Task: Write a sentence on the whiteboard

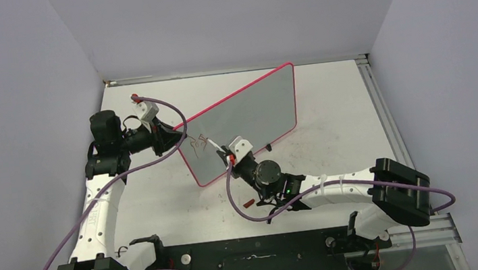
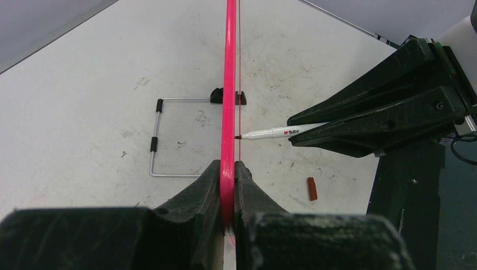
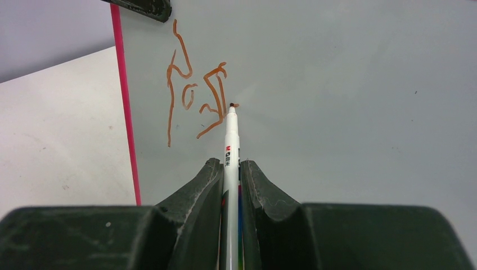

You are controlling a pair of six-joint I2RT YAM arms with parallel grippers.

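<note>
Overhead view looks down; both wrist views closely share the whiteboard (image 1: 248, 117).

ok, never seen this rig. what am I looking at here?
Two robot arms bolted to a white table. The wide picture comes from a fixed camera above and behind them; the other two from a camera on each wrist. The left pincer clamps the edge of the red-rimmed whiteboard, which stands on the table. The right pincer grips a white marker, its tip at the board beside a few reddish strokes. On the table lie a small red cap and a wire stand at the board's foot.
</note>
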